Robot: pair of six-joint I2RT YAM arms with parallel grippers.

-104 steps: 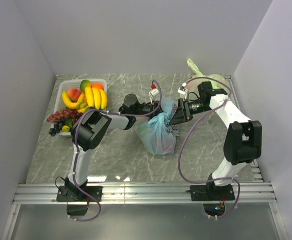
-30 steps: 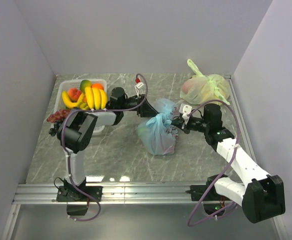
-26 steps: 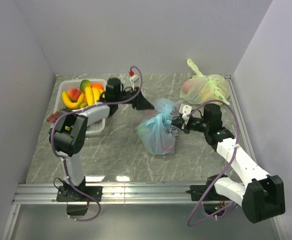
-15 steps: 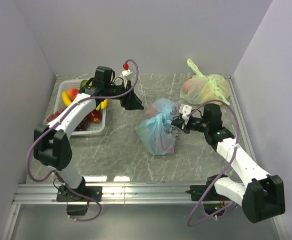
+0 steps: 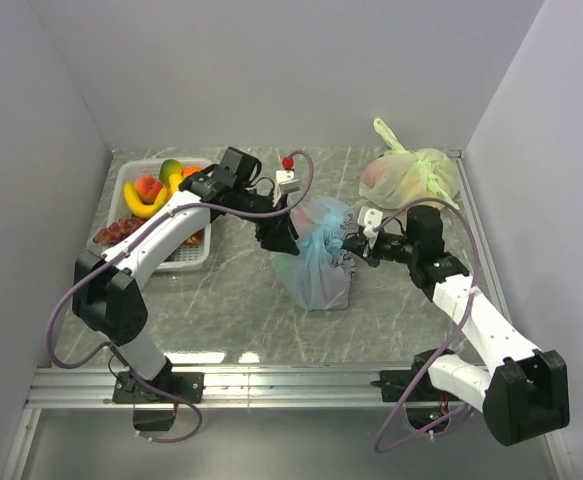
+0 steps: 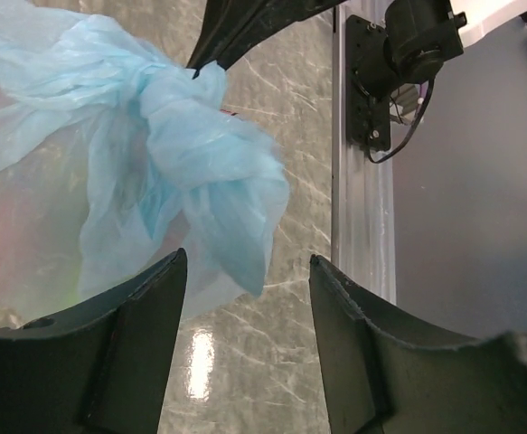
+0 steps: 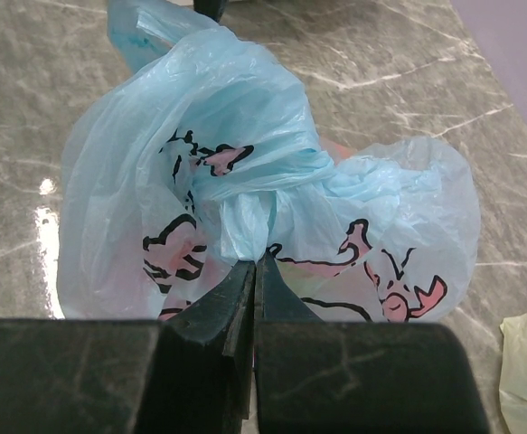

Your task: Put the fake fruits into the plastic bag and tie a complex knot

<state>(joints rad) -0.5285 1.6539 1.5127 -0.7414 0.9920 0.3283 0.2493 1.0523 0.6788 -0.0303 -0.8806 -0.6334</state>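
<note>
My left arm [image 5: 171, 225] has swung back from the white basket [image 5: 189, 258] to the thin light-blue plastic bag [image 5: 316, 275] mid-table, jaws wide astride its loose ear [image 6: 236, 226]. The right jaws pinch the twisted knot [image 7: 272, 194]. If I close crooked, I could drag it loose.

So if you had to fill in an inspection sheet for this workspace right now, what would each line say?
Surface: grey marble table, glossy, with glare patches near the front.
Job's things: plastic bag stands mid-table, its knot twisted up; fake fruits lie in a white basket at the far left.
Clutter: a tied yellow-green bag at the far right.
Grippers: left gripper open, a loose bag end just ahead of it; right gripper shut on the plastic bag just below the knot.
Cables: purple cables loop loosely along both arms.
Surroundings: plain pale walls on three sides, metal rail along the near edge.
</note>
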